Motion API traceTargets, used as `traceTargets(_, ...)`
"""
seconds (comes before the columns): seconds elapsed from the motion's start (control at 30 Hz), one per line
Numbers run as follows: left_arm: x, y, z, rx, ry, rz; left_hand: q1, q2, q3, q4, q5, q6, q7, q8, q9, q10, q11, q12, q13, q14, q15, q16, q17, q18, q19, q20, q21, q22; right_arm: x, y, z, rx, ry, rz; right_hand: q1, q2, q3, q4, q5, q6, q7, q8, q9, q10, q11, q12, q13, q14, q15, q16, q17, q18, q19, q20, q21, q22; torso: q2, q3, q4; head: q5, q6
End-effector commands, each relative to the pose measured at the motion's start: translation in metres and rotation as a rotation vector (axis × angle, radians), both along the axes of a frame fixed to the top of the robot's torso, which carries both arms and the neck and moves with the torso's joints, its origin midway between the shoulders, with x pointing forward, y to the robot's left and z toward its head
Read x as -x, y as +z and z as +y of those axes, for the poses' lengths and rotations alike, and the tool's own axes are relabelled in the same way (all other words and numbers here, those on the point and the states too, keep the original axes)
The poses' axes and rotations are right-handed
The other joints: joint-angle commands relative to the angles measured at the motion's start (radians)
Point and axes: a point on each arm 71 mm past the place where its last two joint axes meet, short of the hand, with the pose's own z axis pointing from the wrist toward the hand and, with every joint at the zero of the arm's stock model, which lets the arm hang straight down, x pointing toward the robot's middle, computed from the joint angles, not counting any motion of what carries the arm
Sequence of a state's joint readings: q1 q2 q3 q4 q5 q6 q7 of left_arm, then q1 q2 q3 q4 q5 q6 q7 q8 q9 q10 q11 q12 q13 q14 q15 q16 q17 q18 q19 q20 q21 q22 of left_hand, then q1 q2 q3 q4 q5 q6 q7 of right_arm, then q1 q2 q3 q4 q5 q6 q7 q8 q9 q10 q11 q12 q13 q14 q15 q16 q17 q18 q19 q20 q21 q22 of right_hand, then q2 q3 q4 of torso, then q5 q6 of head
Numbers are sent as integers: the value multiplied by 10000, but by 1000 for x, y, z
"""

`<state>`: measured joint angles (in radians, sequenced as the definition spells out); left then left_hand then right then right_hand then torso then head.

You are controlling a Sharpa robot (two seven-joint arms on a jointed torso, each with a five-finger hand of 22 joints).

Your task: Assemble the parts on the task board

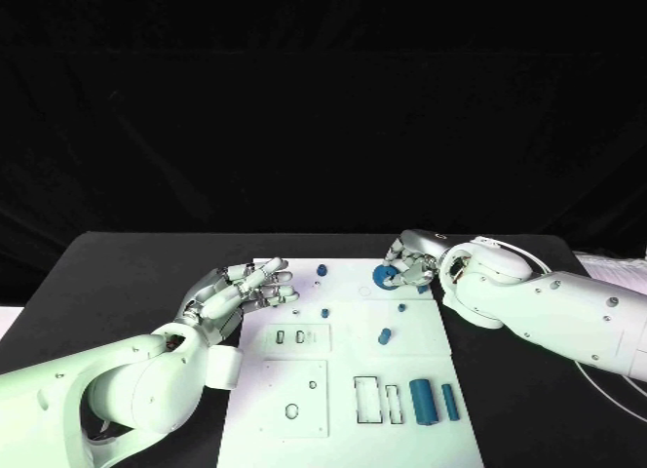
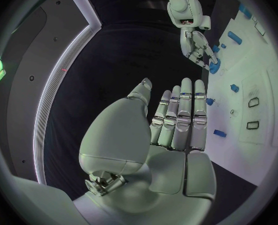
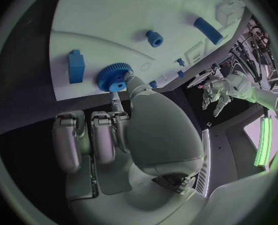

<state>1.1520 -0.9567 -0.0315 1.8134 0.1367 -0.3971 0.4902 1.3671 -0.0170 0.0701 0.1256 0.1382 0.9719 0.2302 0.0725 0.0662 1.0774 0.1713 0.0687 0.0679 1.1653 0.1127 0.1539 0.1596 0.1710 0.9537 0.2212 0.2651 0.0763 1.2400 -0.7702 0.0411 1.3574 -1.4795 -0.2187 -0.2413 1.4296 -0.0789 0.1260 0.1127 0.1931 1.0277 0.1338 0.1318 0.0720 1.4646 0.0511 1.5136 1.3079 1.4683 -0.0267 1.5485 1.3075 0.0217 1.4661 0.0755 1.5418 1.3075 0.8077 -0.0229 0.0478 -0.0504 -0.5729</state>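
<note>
While right hand point(image 1: 412, 261) pinches blue gear point(image 3: 112, 78) at task board point(image 1: 408, 429) far edge, keep grip light, seat gear squarely; left hand point(image 1: 247, 292) hovers, fingers spread, empty.

blue gear point(image 1: 390, 277) partly hidden behind right hand point(image 1: 415, 257)

- A black table point(image 1: 127, 263) fills the lower half of the head view.
- Behind it, a black backdrop point(image 1: 323, 107) covers the upper half.
- White papers point(image 1: 622, 265) lie at the right edge.
</note>
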Motion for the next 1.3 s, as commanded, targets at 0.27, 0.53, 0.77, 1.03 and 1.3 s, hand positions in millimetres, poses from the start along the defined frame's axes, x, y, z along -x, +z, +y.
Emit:
traceTargets(0.27, 1, 2, -2, 125, -180, -50, 91, 114, 25, -92, -30, -82, 30, -55, -8, -79, 6, -39, -11, -63, 41, -88, 18, 124, -5, 62, -47, -23, 9, -7, 11, 1424, 884, -933, -352, -129, 203, 89, 185, 656, -227, 218, 99, 894, -219, 238, 2370, 966, -118, 112, 2348, -137, 878, -53, 142, 2281, 5, 3, 2, -39, -24)
traceTargets(0.53, 1, 1, -1, 120, -185, -37, 91, 114, 25, -92, -30, -82, 30, -55, -8, -79, 6, -39, -11, -63, 41, -88, 18, 124, -5, 62, -47, -23, 14, -3, 21, 894, 1142, -1448, -448, -48, 465, 81, 656, 919, -356, 243, 115, 903, -341, 247, 2386, 986, -230, 149, 2444, -153, 913, -162, 172, 2353, 3, -1, 19, -7, -31)
traceTargets(0.77, 1, 1, -2, 138, -226, -29, 91, 114, 25, -92, -30, -82, 30, -55, -8, -79, 6, -39, -11, -63, 41, -88, 18, 124, -5, 62, -47, -23, 22, 5, 42, 630, 1530, -2114, -468, -36, 562, 58, 763, 907, -353, 191, 97, 869, -346, 175, 2336, 994, -240, 165, 2485, -152, 911, -181, 171, 2350, 2, -12, 16, 5, -2)
traceTargets(1.03, 1, 1, -2, 156, -258, -31, 102, 121, 33, -108, -31, -87, 32, -57, -8, -87, 8, -40, -10, -69, 43, -100, 20, 124, -9, 65, -53, -27, 35, 14, 78, 495, 2308, -2904, -457, -5, 727, -24, 629, 949, -358, 144, 84, 861, -350, 152, 2325, 1004, -247, 183, 2532, -150, 906, -193, 166, 2341, 3, -19, 18, 20, -6)
traceTargets(1.3, 1, 1, -3, 177, -290, -37, 102, 121, 33, -108, -31, -87, 32, -57, -8, -87, 8, -40, -10, -69, 43, -100, 20, 124, -9, 65, -53, -27, 36, 9, 106, 575, 2771, -2974, -500, -5, 796, -56, 479, 982, -361, 117, 78, 859, -354, 143, 2323, 1005, -249, 186, 2540, -152, 910, -198, 169, 2348, 10, -7, 23, 40, -12)
